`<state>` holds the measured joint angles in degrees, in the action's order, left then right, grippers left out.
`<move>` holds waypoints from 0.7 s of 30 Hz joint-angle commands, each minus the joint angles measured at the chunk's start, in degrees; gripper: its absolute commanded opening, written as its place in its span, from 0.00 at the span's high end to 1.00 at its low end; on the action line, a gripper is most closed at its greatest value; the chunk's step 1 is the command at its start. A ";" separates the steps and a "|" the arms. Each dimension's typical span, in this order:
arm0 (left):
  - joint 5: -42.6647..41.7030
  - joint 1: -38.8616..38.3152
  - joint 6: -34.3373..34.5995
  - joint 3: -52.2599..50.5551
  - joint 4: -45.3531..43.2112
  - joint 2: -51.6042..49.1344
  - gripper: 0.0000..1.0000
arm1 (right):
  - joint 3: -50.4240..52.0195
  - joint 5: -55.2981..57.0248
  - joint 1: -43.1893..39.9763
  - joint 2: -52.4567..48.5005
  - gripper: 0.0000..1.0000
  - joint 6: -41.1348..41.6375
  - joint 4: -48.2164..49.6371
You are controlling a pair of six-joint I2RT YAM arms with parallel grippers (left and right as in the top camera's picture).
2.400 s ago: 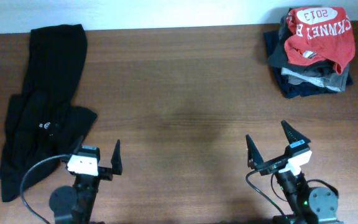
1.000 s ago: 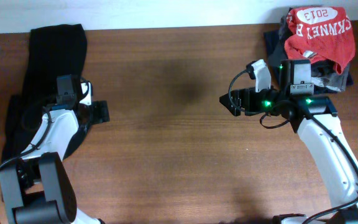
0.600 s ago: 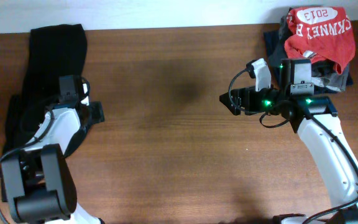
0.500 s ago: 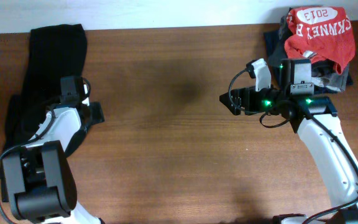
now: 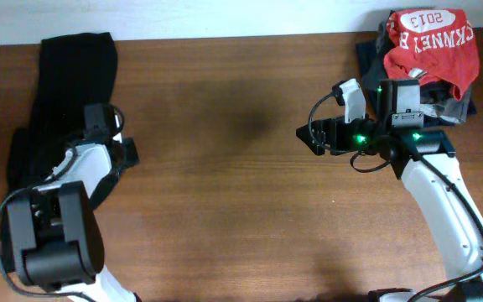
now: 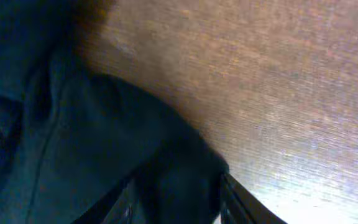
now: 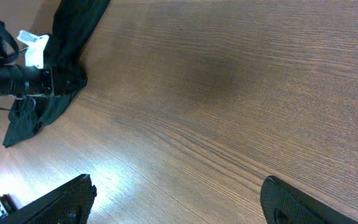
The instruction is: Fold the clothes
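Left gripper [image 5: 121,141] has narrowed around the edge of the large plain black soft-fabric shirt [image 5: 74,75], firm grip unclear, right gripper [image 7: 178,182] wide open, well apart from the shirt.

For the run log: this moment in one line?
stage: pickup | left gripper: at right edge of black shirt, grip unclear | right gripper: open, empty, over table

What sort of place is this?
Probably a robot lab practising laundry folding: a wooden table, a robot arm at each side, a black shirt, a stack of clothes.
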<state>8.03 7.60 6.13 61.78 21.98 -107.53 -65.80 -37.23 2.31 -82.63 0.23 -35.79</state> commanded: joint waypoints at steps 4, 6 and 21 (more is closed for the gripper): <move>-2.67 0.28 0.74 0.68 -0.90 -4.04 0.90 | -0.96 -1.14 0.31 -0.24 0.11 0.07 -0.02; -6.25 0.09 0.79 0.70 -1.16 -4.07 0.99 | -0.96 -1.14 0.31 -0.24 0.11 0.07 -0.02; -19.43 -13.03 0.92 13.92 0.57 -2.38 0.99 | -0.96 3.65 -0.15 -0.24 0.25 0.83 0.63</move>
<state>-7.03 -2.66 6.94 70.08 21.61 -111.02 -65.80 -35.77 2.31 -82.63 0.36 -35.68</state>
